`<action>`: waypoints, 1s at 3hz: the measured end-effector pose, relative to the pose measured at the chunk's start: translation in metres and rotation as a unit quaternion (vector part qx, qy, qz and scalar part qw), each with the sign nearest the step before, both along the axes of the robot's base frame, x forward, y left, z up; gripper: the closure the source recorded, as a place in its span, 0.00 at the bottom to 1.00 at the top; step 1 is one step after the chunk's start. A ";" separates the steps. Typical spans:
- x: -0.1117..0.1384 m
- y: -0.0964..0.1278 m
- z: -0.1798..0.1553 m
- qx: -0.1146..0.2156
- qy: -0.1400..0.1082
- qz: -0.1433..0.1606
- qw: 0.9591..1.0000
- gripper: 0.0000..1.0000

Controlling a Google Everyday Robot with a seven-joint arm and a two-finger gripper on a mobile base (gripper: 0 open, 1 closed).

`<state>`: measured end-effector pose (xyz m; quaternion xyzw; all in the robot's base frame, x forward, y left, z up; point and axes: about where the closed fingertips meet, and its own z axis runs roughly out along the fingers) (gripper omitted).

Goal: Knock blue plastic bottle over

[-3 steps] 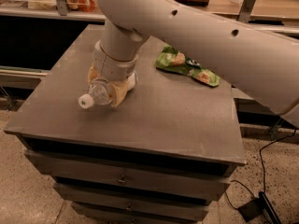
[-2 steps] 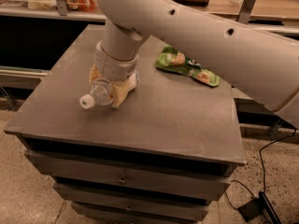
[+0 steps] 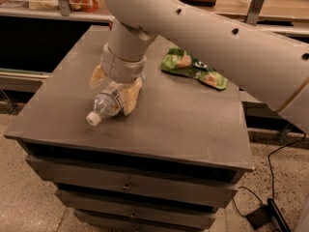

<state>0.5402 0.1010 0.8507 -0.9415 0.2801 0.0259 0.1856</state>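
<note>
Camera view, jaws open around tipped clear plastic bottle (image 3: 107,105)

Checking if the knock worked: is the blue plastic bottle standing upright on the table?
No, the blue plastic bottle lies on its side on the table, with the gripper down over its body.

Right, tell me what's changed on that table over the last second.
The hand has opened wide. The blue plastic bottle under it has tipped lower, and its white cap has dropped toward the front-left edge. The bottle now lies nearly flat, against the hand. The green snack bag and the table have not moved.
</note>
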 end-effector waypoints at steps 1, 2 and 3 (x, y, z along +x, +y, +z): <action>0.001 -0.004 -0.002 0.002 0.012 -0.005 1.000 0.00; 0.001 -0.005 -0.003 0.002 0.014 -0.006 1.000 0.00; 0.005 -0.012 -0.002 0.010 0.017 -0.029 0.999 0.00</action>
